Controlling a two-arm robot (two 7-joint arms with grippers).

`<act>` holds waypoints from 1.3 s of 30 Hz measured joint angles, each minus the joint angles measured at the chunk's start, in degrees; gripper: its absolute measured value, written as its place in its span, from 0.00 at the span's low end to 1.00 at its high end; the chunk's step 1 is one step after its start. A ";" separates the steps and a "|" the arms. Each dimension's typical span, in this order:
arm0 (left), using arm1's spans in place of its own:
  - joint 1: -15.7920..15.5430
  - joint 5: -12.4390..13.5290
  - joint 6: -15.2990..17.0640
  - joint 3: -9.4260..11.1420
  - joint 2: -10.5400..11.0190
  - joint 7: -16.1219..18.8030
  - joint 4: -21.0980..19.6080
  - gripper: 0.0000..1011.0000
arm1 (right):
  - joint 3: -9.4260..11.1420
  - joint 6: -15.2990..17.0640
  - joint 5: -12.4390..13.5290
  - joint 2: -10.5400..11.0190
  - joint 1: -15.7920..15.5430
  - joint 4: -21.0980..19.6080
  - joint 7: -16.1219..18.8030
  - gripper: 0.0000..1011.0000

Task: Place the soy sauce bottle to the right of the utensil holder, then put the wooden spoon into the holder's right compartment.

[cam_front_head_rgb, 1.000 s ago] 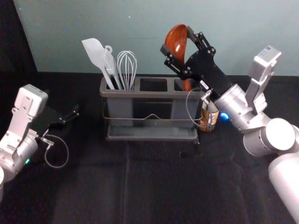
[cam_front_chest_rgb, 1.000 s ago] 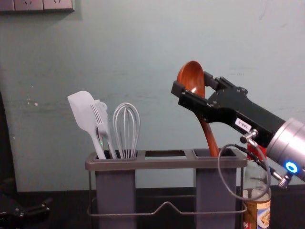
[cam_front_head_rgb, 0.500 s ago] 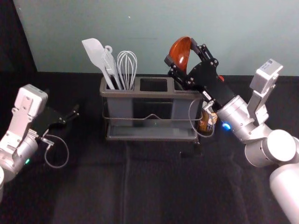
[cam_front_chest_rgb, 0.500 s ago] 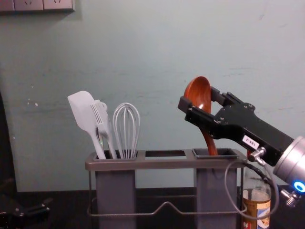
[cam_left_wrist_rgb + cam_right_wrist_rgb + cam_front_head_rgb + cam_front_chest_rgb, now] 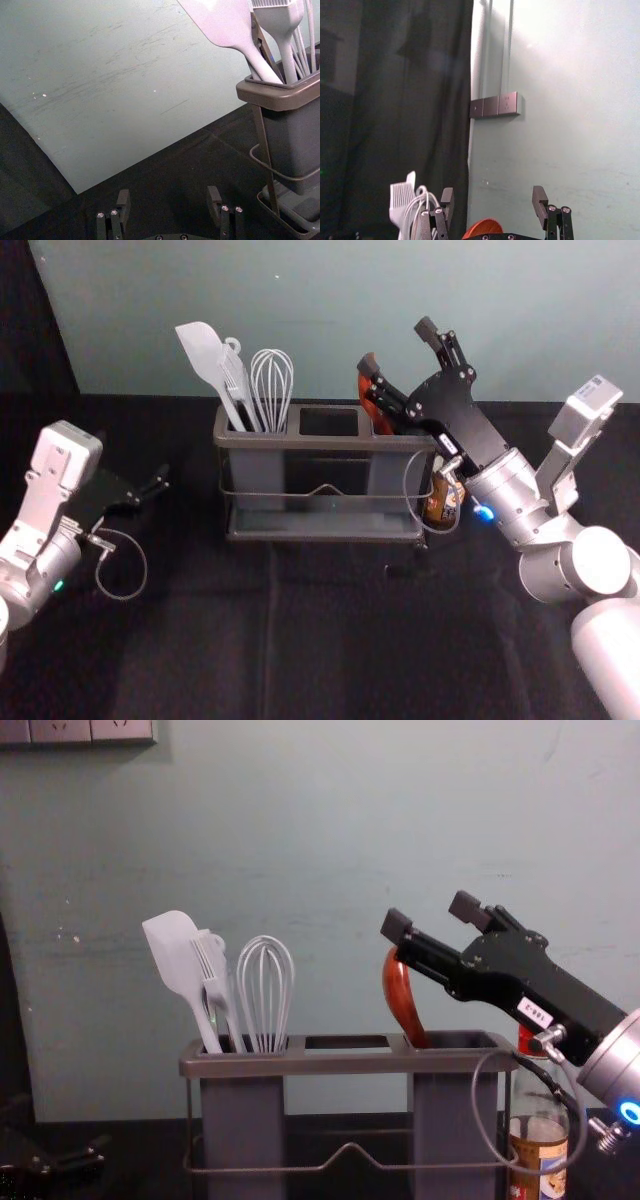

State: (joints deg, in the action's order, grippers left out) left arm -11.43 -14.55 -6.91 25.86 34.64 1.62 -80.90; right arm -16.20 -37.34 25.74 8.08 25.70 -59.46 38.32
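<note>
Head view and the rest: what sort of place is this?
Probably a robot lab or test corner, not a working kitchen. A creased black cover is spread over the work surface, a dark curtain hangs beside the plain wall, and the utensil holder looks like a staged kitchen prop.

The left tool [image 5: 159,483] holds its fingers [image 5: 123,204] apart over the black table [image 5: 170,180], near the holder [image 5: 275,98] with spatula [image 5: 235,30], brush [image 5: 280,19] and whisk [image 5: 300,47].

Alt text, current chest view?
Wooden spoon leaning in utensil holder's right compartment, right tool open above it. Spatula and whisk in left compartment; soy sauce bottle right of holder; left tool at lower left.
</note>
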 joint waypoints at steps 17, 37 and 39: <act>0.00 0.00 0.00 0.00 0.00 0.00 0.00 0.99 | 2.13 -1.03 0.97 0.50 -2.59 -6.96 -0.90 0.99; 0.00 0.00 0.00 0.00 0.00 0.00 0.00 0.99 | 17.40 -2.96 -17.45 -0.20 -9.29 -13.96 -21.60 0.99; 0.00 0.00 0.00 0.00 0.00 0.00 0.00 0.99 | 18.05 2.12 -19.79 0.03 -10.43 -15.05 -23.30 0.99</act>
State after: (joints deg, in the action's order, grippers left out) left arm -11.43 -14.55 -6.91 25.86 34.65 1.62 -80.90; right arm 1.85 -35.22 5.95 8.10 15.26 -74.52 15.02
